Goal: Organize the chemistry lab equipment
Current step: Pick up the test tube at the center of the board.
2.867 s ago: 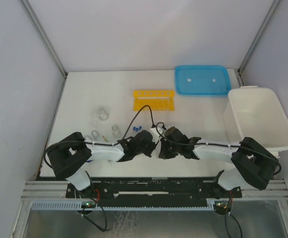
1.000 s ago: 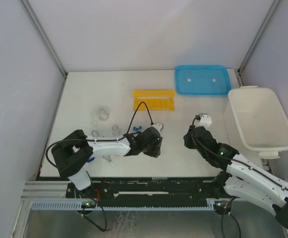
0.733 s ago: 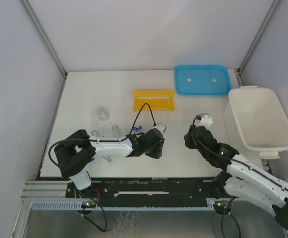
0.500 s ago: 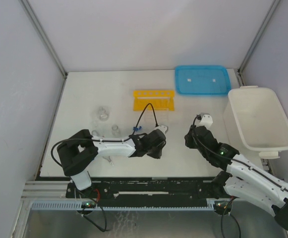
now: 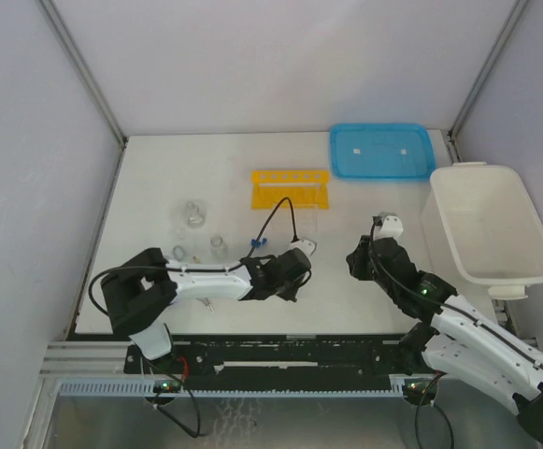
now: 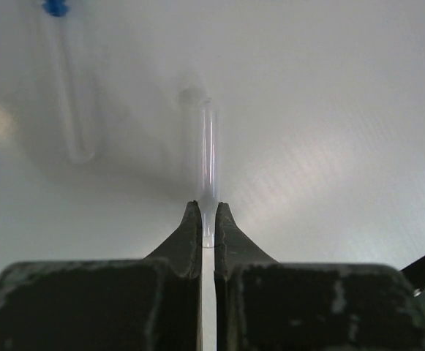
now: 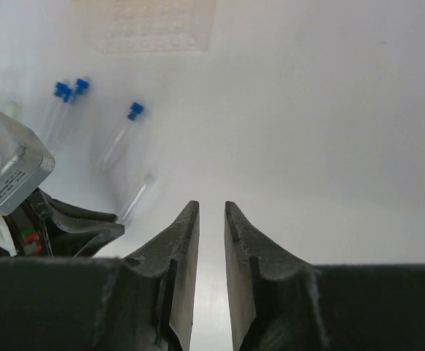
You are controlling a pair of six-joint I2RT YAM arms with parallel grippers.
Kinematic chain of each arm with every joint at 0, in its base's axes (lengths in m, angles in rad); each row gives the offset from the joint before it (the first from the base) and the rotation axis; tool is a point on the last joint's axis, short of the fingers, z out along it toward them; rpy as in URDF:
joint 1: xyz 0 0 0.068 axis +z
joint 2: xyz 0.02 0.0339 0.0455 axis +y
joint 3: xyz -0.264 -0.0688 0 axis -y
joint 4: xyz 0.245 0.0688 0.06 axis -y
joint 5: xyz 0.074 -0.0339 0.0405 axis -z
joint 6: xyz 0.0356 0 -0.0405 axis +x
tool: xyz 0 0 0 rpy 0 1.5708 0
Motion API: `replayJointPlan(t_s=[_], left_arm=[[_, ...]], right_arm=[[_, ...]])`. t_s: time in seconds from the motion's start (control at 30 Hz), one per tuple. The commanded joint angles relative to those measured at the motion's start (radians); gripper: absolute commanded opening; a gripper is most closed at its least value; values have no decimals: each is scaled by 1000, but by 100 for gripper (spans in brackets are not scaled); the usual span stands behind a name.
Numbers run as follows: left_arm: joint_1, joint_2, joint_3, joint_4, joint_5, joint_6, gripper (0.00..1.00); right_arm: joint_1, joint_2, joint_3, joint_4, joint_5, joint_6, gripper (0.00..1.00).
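Since a second ago your left gripper [image 6: 206, 219] has closed: its jaws now pinch the near end of one uncapped clear tube [image 6: 207, 157], which lies flat on the table [image 5: 159, 178] and points straight away from the fingertips. Your right gripper [image 7: 211, 212] has barely shifted; its jaws stand a narrow slit apart, holding nothing, above bare table well right of the tubes.

Position: the pinched tube sits between the left jaws at its near end only; the rest of it lies free ahead of them. A blue-capped tube [image 6: 66, 80] lies just left of it, apart, roughly parallel.

Count, right wrist view: three blue-capped tubes — a pair [image 7: 60, 110] side by side, a single one [image 7: 121, 135] nearer the uncapped tube. So four tubes in all.

Count, top view: one yellow tube rack [image 5: 290, 188], upright, well beyond the tubes. About three small glass vessels [image 5: 192, 214] at left; exact number is hard to tell. One blue lid [image 5: 381, 151] and one white tub [image 5: 489, 223] at right.
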Motion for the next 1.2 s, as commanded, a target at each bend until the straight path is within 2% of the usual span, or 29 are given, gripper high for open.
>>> replayJointPlan(t_s=[0.0,0.17,0.37,0.43,0.57,1.17], left_arm=[[-3,-171,-88,42,-74,124,0],[-7,-390,-209,162,-90,217,0],[-53,-618,-291,248,-80,331,1],[-71,-655,-294,248,-87,354,1],[-93,-687,-296,242,-100,370,0],[-114,-717,-297,241,-117,379,0]], right_arm=[[-31,-62,8,99,-184,-74,20],[-105,-60,56,144,-497,-95,24],[-143,80,127,226,-900,-88,28],[-142,132,138,262,-970,-76,30],[-128,175,158,317,-1020,-56,32],[-108,220,214,318,-986,-81,32]])
